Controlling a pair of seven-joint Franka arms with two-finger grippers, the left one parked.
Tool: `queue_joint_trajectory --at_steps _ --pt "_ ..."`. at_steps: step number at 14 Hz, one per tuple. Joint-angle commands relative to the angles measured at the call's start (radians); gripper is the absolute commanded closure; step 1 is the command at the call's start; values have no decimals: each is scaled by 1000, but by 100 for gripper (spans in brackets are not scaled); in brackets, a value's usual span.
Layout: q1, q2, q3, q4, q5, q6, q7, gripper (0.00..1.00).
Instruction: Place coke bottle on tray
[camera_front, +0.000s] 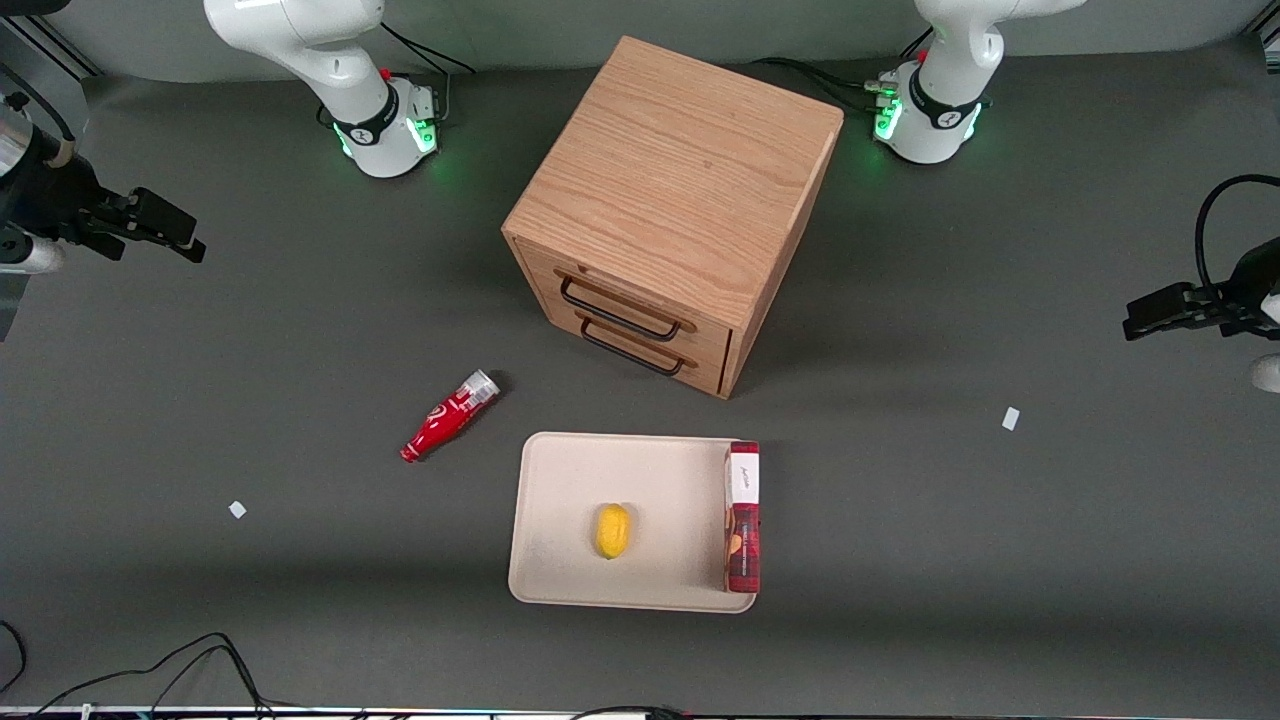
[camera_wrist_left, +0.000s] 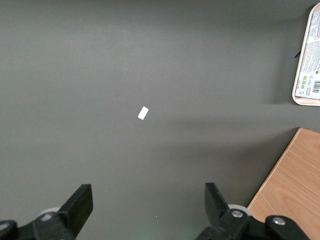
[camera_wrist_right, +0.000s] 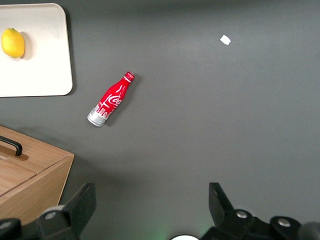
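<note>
White arm (camera_front: 330, 60), green-lit base, seemingly black gripper (camera_front: 150, 228).

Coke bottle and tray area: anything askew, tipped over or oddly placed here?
The coke bottle lies on its side on the table, off the tray. The red box sits along the tray's edge, seemingly overhanging the rim. The claw is open, high above the table, apart from the bottle.
</note>
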Motion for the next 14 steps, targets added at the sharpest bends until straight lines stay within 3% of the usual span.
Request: queue_joint_trajectory --at_steps 1,11,14 --pt "8 25 2 34 0 -17 -11 0" --pt "11 72 19 42 1 -3 -5 0" --pt "17 134 42 33 12 81 108 0"
